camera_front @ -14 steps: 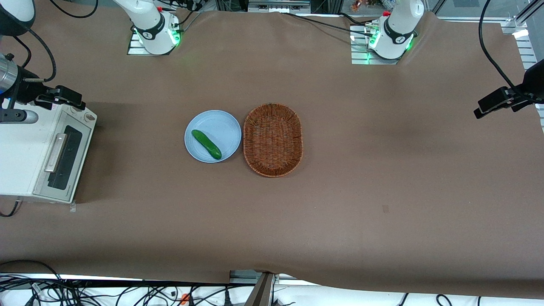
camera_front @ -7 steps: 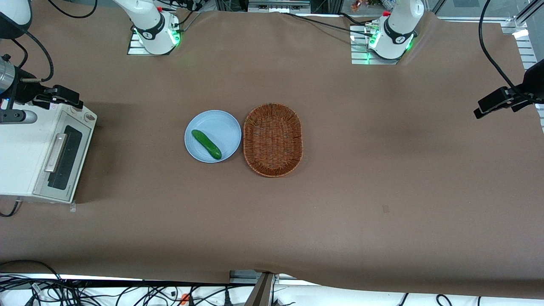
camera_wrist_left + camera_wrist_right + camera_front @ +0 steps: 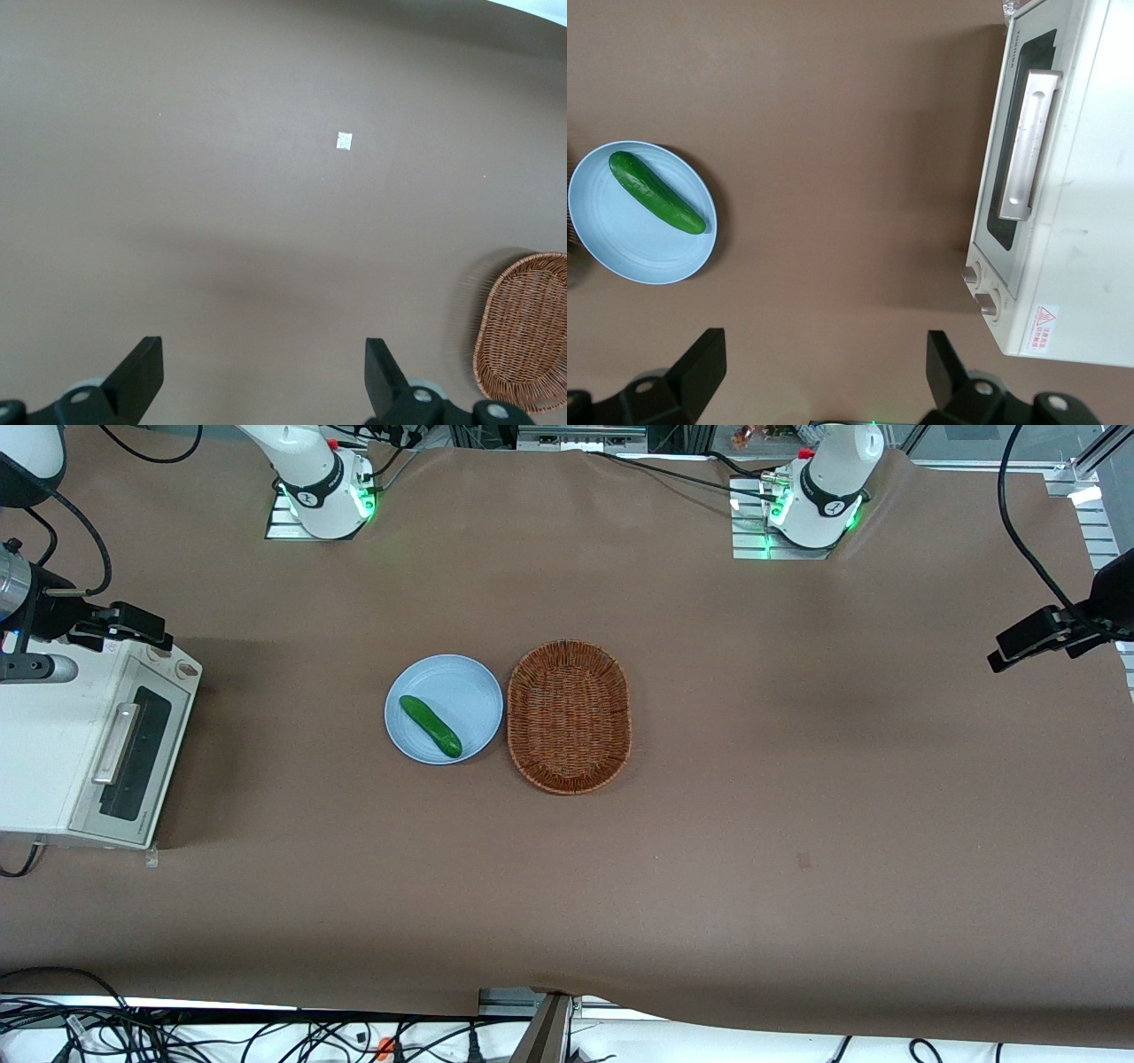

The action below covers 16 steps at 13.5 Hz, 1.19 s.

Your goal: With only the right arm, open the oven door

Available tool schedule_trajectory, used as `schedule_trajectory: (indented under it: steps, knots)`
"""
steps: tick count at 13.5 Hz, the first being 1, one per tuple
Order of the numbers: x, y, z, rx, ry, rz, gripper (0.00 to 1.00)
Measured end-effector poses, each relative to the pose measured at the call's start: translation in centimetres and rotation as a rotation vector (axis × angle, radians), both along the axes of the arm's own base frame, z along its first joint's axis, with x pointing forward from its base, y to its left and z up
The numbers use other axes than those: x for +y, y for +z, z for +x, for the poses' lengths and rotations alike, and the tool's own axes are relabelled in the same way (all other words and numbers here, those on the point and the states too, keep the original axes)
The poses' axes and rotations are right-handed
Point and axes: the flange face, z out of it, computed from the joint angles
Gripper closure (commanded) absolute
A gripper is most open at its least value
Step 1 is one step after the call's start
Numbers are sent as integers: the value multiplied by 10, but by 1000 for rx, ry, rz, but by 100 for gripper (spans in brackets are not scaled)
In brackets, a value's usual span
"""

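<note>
1. the oven door [image 3: 133, 755] sits shut at the working arm's end of the bench [image 3: 709, 868], facing toward the bench's middle, its silver bar handle [image 3: 116, 742] lying along its upper part and the dark window [image 3: 137, 753] beside it.
2. the right arm [image 3: 27, 615] hangs above the corner of the oven [image 3: 53, 735] farther from the front camera; its end effector [image 3: 120, 627] hovers over that corner near the knobs [image 3: 976, 288], fingers [image 3: 700, 363] spread wide and gripping nothing – the wrist view shows both fingertips well apart with bare bench between them.
3. nearer the bench's middle rests a blue plate [image 3: 443, 708] carrying a cucumber [image 3: 430, 726], and just beside the plate a wicker basket [image 3: 569, 716].
4. likely trouble from here: the end effector is not lined up with the handle, so a descent could land on the oven top or the knobs.
5. a shallow hook on the bar could slip off as the door swings.
6. pulling straight out instead of following the hinge arc could drag the whole oven across the bench – it looks light and unfixed.
</note>
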Motion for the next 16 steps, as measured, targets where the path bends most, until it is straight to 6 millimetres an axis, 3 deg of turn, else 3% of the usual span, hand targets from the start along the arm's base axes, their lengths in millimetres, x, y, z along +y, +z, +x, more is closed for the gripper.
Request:
schedule_trajectory:
  steps: [9,10,11,16]
  knots:
    - [0,-18,8,31,-1,-2,1]
    - [0,-18,8,30,0,-2,46]
    - [0,-17,9,29,1,-2,99]
    - [9,-12,7,51,28,-29,100]
